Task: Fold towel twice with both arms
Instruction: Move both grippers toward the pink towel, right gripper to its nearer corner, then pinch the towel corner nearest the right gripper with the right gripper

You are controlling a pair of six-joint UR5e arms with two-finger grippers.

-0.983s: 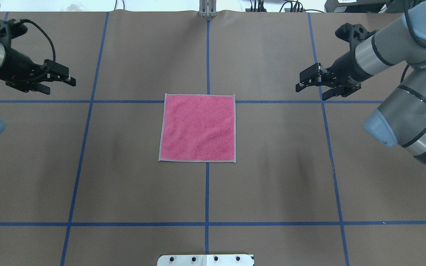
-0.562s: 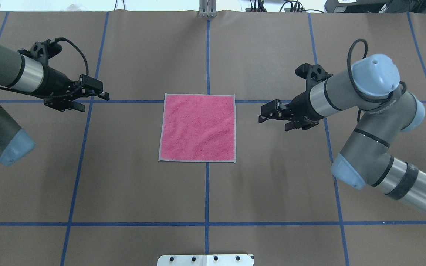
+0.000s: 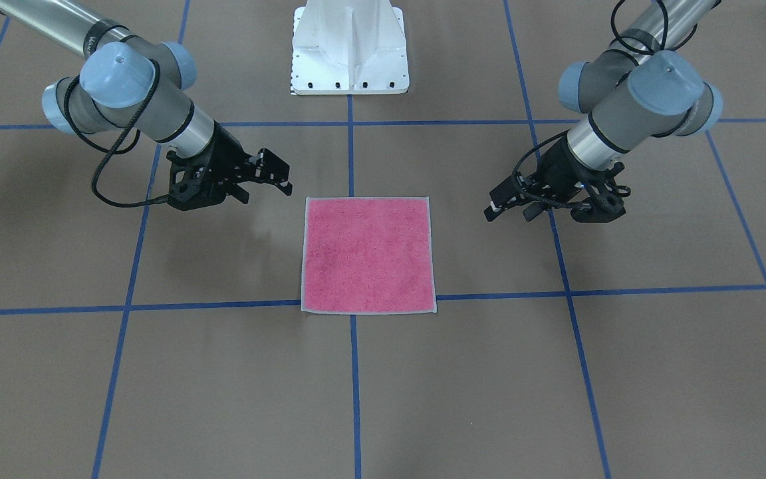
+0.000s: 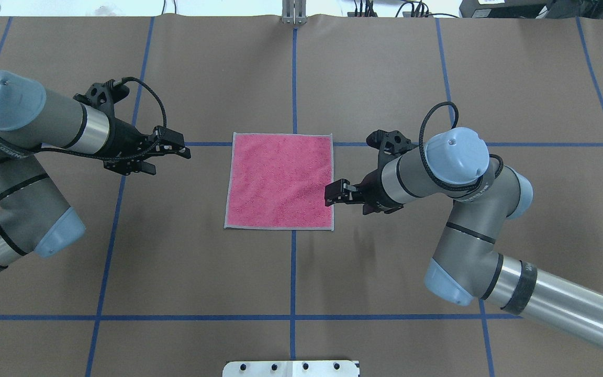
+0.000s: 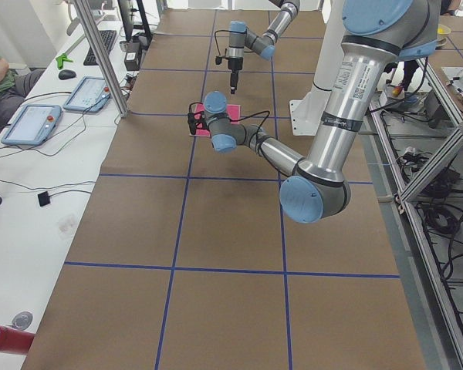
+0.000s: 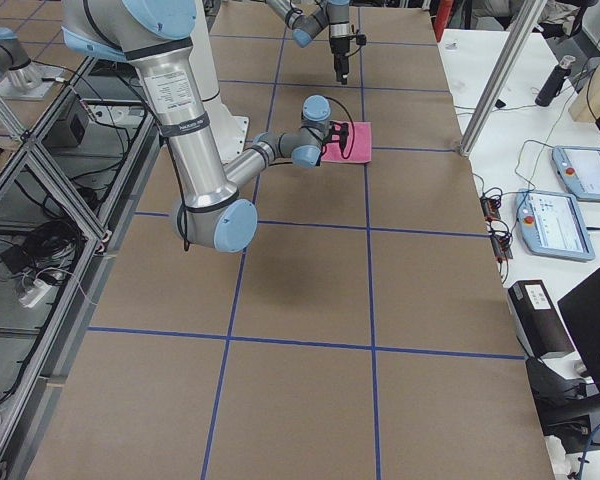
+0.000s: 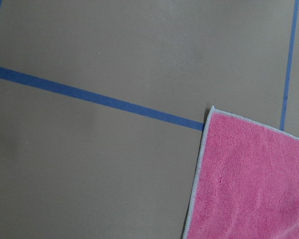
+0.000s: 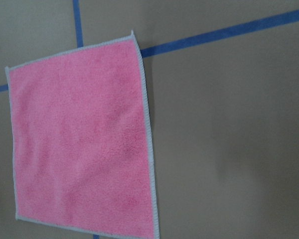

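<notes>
Pink square terry towel [image 4: 279,180]: flat, unfolded; approach step.
Black left gripper [image 4: 172,158], right gripper [image 4: 339,199]: parted, empty.
Next: probably pinching matching corners.

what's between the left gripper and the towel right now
Nothing but bare brown table cover and a stretch of blue tape line, as the overhead view shows. The left gripper stands short of the towel.

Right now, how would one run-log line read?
towel: flat, pink face up, unfolded | left gripper: open, left of towel | right gripper: open, near towel's right edge
</notes>
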